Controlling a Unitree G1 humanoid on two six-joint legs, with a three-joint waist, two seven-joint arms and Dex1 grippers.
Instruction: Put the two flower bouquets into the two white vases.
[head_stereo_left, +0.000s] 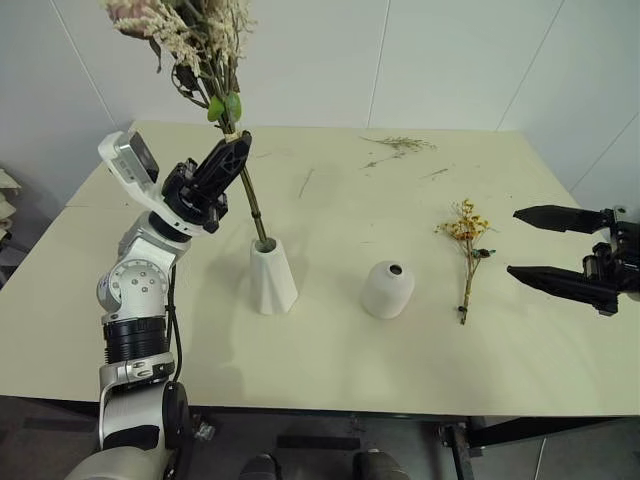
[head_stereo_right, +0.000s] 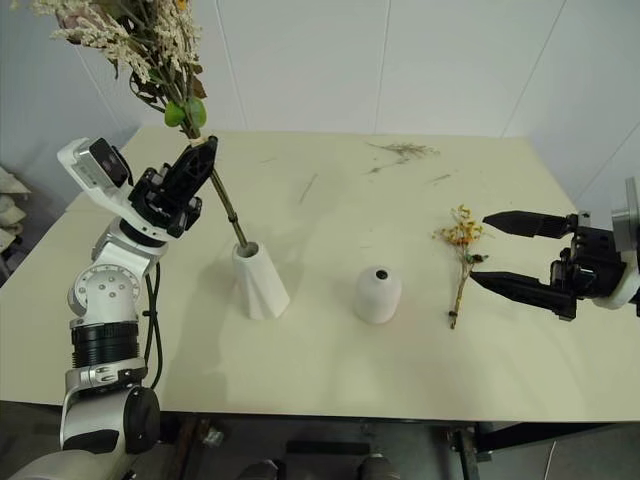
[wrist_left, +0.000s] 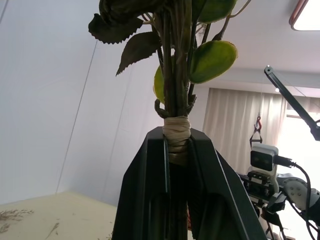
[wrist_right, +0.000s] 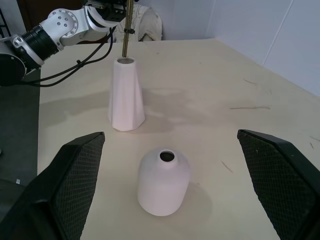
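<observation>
Left gripper (head_stereo_left: 232, 150) clamped on rose bouquet (head_stereo_left: 200, 40) at its taped stems, held tilted, stem ends in the mouth of the tall vase (head_stereo_left: 271, 277) — depth hard to judge. Dome vase (head_stereo_left: 387, 289) just right of it on the worktop (head_stereo_left: 330, 350), hole up. Yellow bouquet (head_stereo_left: 468, 255) lying flat further right. Right gripper (head_stereo_left: 528, 243) beside it, jaws spread wide, holding nothing.

You see a pale table (head_stereo_left: 400, 360) against white panelled walls (head_stereo_left: 450, 60), with curtains (wrist_left: 235, 125) and a ceiling light (wrist_left: 306, 15) beyond it.
</observation>
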